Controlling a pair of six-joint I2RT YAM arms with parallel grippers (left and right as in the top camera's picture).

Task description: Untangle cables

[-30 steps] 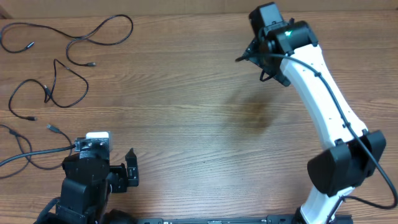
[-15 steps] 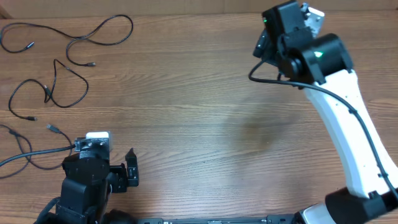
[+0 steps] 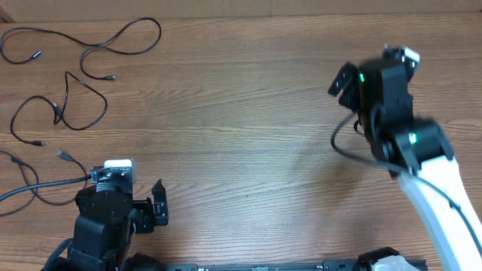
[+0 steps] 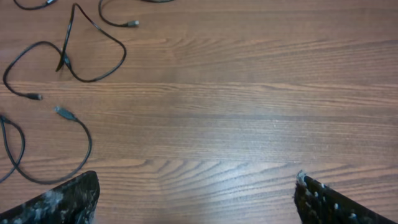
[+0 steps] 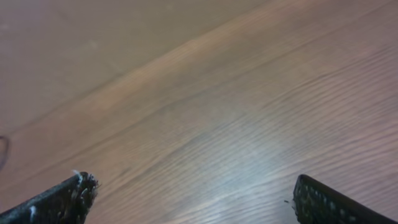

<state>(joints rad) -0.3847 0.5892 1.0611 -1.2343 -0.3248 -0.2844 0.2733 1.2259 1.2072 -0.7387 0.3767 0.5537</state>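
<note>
Three thin black cables lie apart at the table's far left. One (image 3: 110,77) snakes along the back. Another (image 3: 57,113) forms a loop, also seen in the left wrist view (image 4: 64,60). The third (image 3: 63,155) curls toward the left edge (image 4: 64,113). My left arm (image 3: 111,209) sits at the near left, just right of that third cable. Its gripper (image 4: 196,180) is open over bare wood, holding nothing. My right arm (image 3: 392,113) is far off at the right. Its gripper (image 5: 193,183) is open too, with blurred wood between its fingers.
The wooden table (image 3: 241,135) spreads between the two arms. The right arm's own thick black cable (image 3: 354,147) hangs beside it. The table's back edge (image 3: 226,16) runs along the top.
The right arm has swung from the back middle to the right and nearer the front. The left arm and the cables have stayed put.
</note>
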